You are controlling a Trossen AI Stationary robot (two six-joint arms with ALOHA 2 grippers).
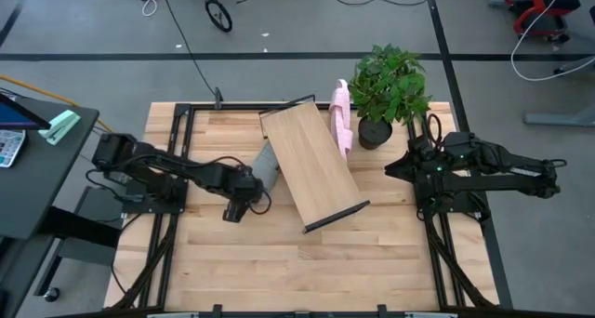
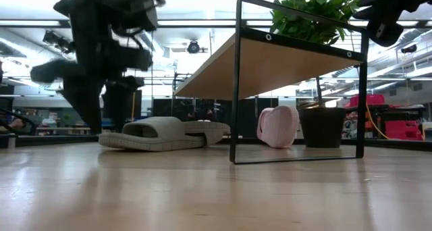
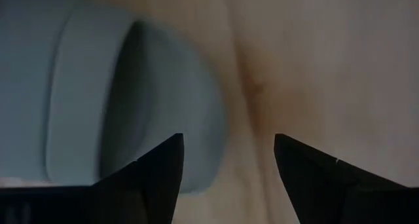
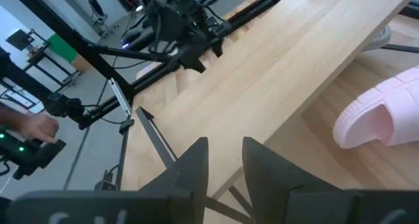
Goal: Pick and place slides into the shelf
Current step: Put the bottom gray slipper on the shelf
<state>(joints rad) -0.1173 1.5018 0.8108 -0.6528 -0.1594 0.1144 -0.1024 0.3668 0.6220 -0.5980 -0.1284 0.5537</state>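
Wood counter [image 1: 279,262]: light planks, black frame rails down both sides.
Shelf [image 1: 310,162]: light-wood board w/ thin black frame, lying skewed mid-counter; low view shows the board raised on its frame, open space under it. Nothing on top.
Grey slides [image 2: 165,133]: on counter by shelf's left edge, partly under the board in high view. Low view: look like two lying side by side, but can't separate them for sure.
Pink slides [image 1: 341,116]: at shelf's far right corner, just beside the plant pot; the one clear in low view is tipped up on its side, not flat.
Plant [image 1: 389,81]: green, dark pot, far right of counter, near shelf.
Left hand [image 1: 232,211]: low over counter, just left of grey slides. Fingers [image 3: 157,175] apart, nothing between them; grey slide lies right ahead of one fingertip in left wrist view.
Right hand [image 1: 392,172]: up off the counter, right of shelf, near the pot. Fingers [image 4: 193,162] w/ a narrow gap, empty; pink slide and shelf board below it.
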